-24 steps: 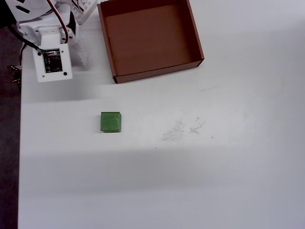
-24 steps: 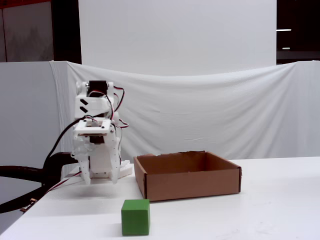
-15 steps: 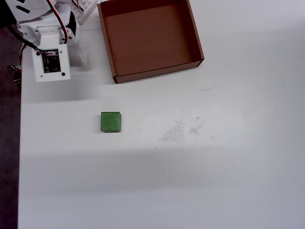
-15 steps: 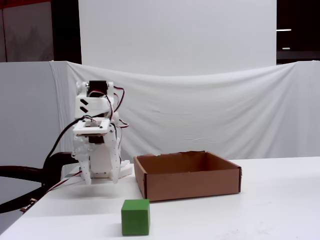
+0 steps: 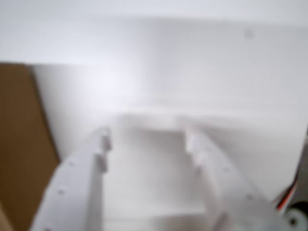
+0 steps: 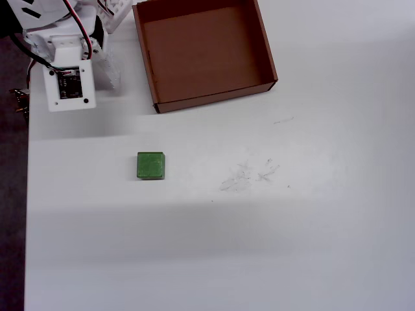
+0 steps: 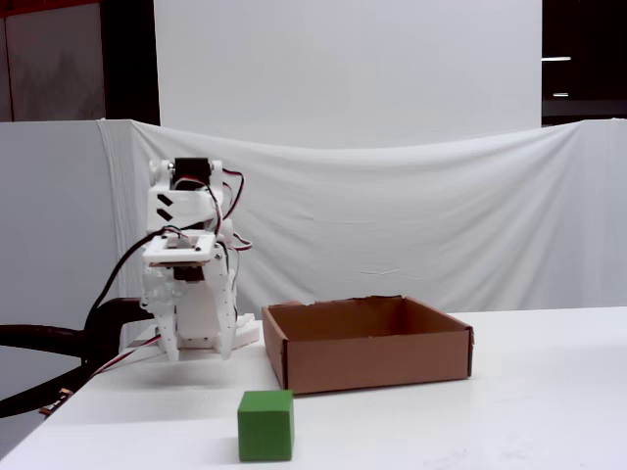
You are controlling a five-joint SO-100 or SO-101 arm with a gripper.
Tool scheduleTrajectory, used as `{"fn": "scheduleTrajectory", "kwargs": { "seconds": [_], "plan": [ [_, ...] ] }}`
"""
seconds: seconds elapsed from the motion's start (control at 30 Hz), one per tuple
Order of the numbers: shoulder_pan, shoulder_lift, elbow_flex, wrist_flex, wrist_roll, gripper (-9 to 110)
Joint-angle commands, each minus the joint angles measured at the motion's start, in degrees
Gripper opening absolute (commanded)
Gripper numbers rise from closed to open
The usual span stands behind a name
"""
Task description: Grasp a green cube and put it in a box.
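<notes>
Overhead view, left to right: arm folded at upper left, hand (image 5: 147, 144) spread and empty over bare surface (image 6: 311, 227); green cube (image 6: 151, 165) left of centre, well apart from it; box (image 6: 204, 52) at top centre, empty. Risk: the hand sits just beside the box wall, so a careless swing toward the cube could clip and shift the box; an off-centre closure could nudge the cube away.

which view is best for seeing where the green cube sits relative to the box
The overhead view: the green cube lies alone on the white table, apart from the empty box. The fixed view shows the cube's front face, nearer the camera than the box. The wrist view misses the cube.
</notes>
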Motion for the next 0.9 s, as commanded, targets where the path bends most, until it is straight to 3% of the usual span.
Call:
{"fn": "scheduleTrajectory", "kwargs": {
  "seconds": [0.0,0.47,0.87],
  "plan": [
    [0.5,0.3,-0.3,-0.4,0.1,21],
    [2.5,0.3,-0.3,-0.4,0.1,21],
    [3.9,-6.6,-5.2,-4.0,1.4,28]
  ]
}}
